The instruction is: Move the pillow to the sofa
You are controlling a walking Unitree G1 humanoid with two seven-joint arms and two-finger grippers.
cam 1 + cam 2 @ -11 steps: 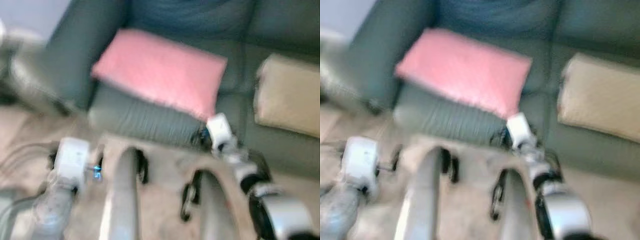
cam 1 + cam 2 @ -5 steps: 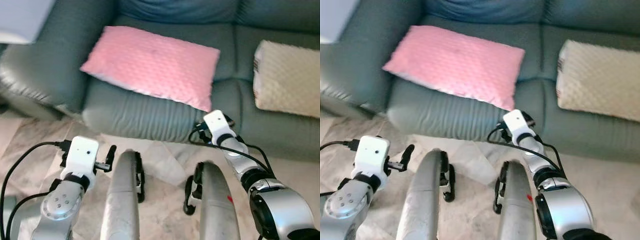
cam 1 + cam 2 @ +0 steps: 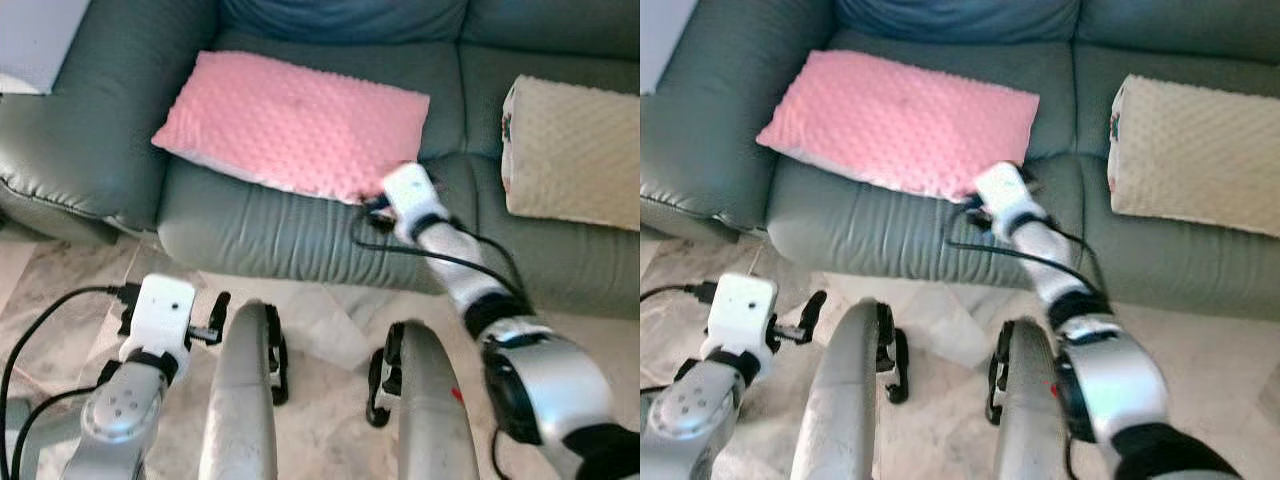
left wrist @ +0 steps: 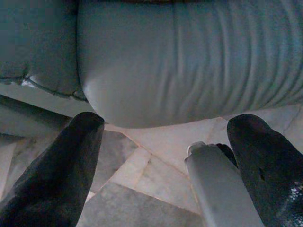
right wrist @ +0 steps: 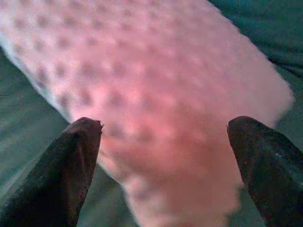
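Right gripper: fingers spread wide, grasping nothing, poised just over the near corner of the pink pillow. The pillow lies flat on the sofa seat, its corner between the fingers. Risk: closing on this corner may drag the pillow off the cushion edge. Left gripper hangs released well above the floor.

Both eye views look steeply down from the head at the green leather sofa, sharing its seat. The left wrist view faces its front edge low; the right wrist view hovers close above the pink dimpled pillow.
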